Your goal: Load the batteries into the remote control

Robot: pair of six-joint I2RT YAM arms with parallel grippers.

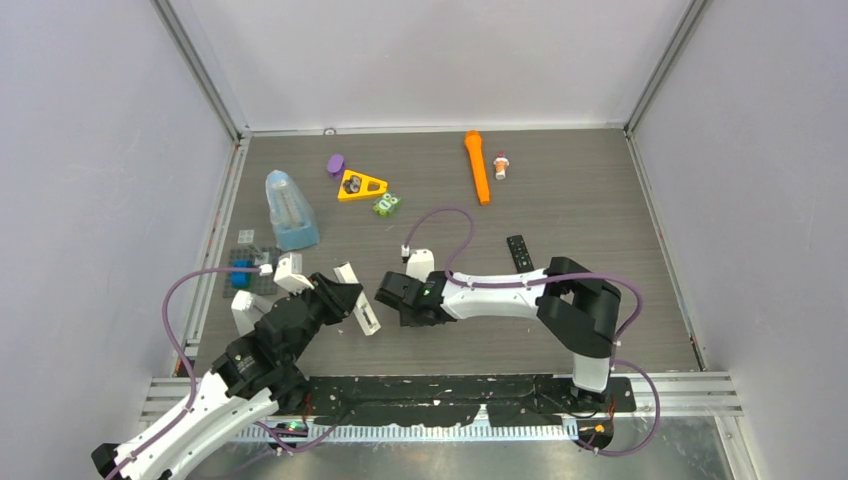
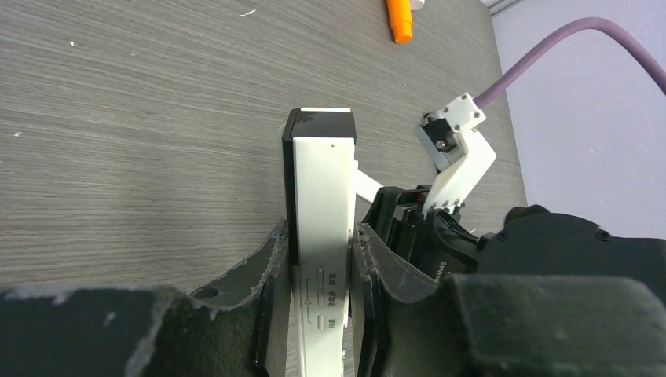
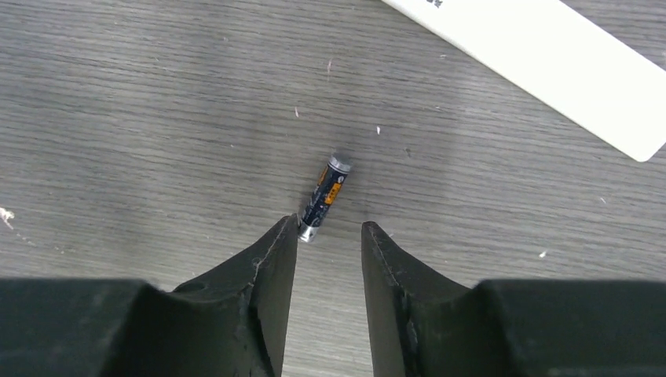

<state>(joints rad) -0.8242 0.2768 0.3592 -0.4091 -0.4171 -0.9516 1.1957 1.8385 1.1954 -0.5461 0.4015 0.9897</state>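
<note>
The remote control point(image 2: 322, 173), a slim white bar with a dark far end, sticks out forward from my left gripper point(image 2: 320, 232), which is shut on its sides. From above it shows as a white bar point(image 1: 358, 300) at the left gripper point(image 1: 345, 298). One of the batteries point(image 3: 326, 196), dark with an orange mark and silver ends, lies on the table. Its near end touches the left fingertip point(image 3: 289, 236) of my right gripper point(image 3: 330, 232), which is open with nothing between its fingers. The right gripper point(image 1: 385, 293) faces the left one closely. A flat white piece on the table crosses the upper right of the right wrist view.
At the back lie an orange flashlight point(image 1: 477, 165), a small bottle point(image 1: 501, 166), a yellow triangle piece point(image 1: 360, 185), a green block point(image 1: 387, 204) and a purple piece point(image 1: 335, 163). A blue clear container point(image 1: 288, 210) stands at the left. A small black remote point(image 1: 519, 252) lies right of centre.
</note>
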